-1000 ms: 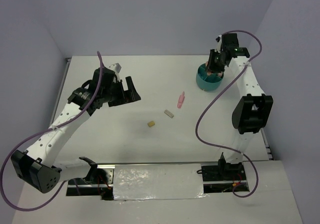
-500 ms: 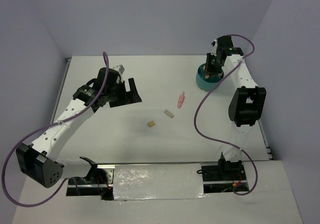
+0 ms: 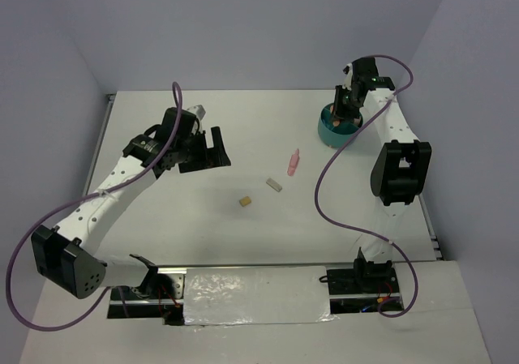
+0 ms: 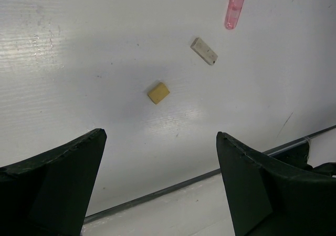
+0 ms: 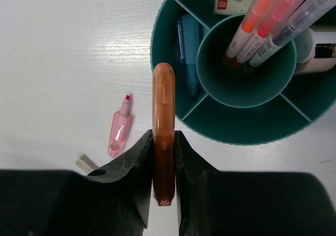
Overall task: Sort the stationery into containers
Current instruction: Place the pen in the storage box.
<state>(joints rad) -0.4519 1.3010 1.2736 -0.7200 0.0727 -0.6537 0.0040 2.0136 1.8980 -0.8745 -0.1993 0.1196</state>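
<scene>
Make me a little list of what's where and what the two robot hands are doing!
Teal organiser: standing markers in its middle cup
Right gripper: shut on orange marker, tip at the organiser's rim
Left gripper: open, empty, above the table
Loose on table: pink pen, grey eraser, tan eraser

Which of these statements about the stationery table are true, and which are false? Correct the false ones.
1. The right claw grips an orange marker. True.
2. The left claw holds the tan block. False: it is open and empty; the block lies on the table.
3. The middle well of the teal cup holds several pens. True.
4. The pink marker stands in the cup. False: it lies on the table, near the grey block.
</scene>
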